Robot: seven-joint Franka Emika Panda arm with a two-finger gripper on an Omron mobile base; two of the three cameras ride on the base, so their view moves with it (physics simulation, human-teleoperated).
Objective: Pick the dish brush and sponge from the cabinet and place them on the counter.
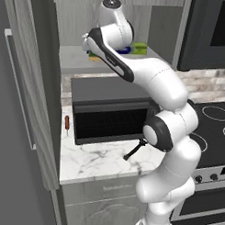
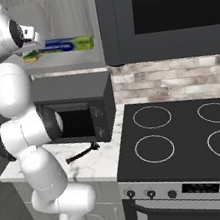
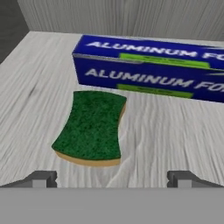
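The sponge, yellow with a dark green top, lies flat on the pale shelf of the cabinet. My gripper is open and hovers just short of it, with one fingertip on either side and nothing between them. From the right base view, the sponge shows as a small block beside my hand inside the cabinet. The dish brush, a thin black stick, lies on the white marble counter in front of the toaster oven; it also appears as the dish brush on the counter.
A long blue-and-green foil box lies just behind the sponge. A black toaster oven stands on the counter under the shelf. A tall fridge stands closed at left. A small orange-red stick lies by the oven. The stovetop is at right.
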